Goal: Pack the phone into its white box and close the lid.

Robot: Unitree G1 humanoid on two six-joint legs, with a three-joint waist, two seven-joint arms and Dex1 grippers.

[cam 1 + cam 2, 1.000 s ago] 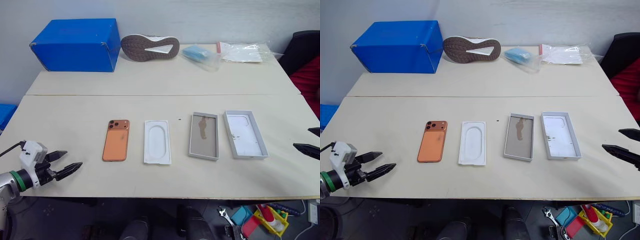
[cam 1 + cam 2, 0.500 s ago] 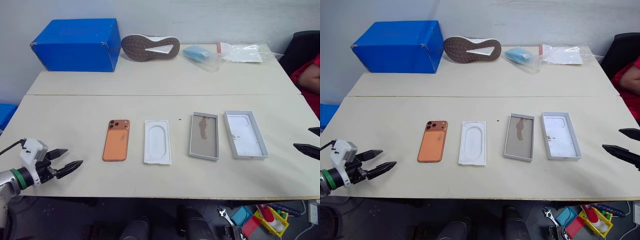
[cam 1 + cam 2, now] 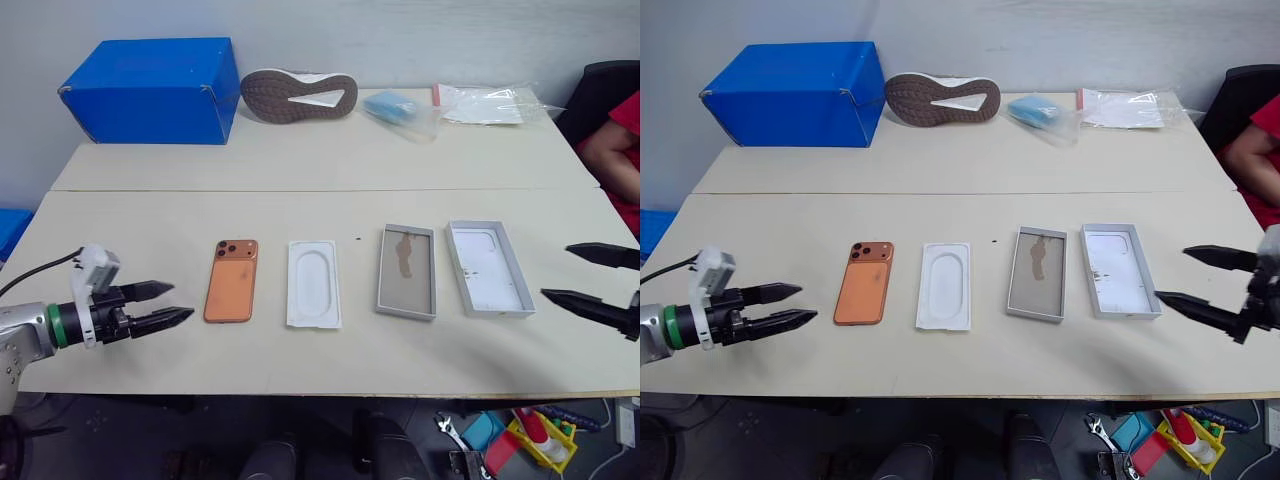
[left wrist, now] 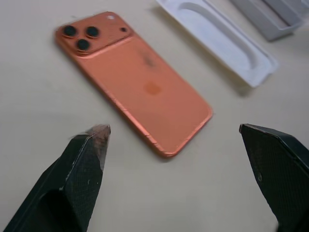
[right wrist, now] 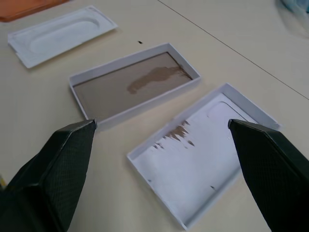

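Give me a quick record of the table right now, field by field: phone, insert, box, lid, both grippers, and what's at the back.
phone: flat on the table, back up, lenses toward the far side
insert: flat white, oval recess, just right of the phone
white box: open, empty, tan floor, right of the insert
lid: inside up, beside the box, off it
left gripper: open, left of the phone, not touching
right gripper: open, right of the lid, holding nothing
back of table: blue box, shoe, plastic bags
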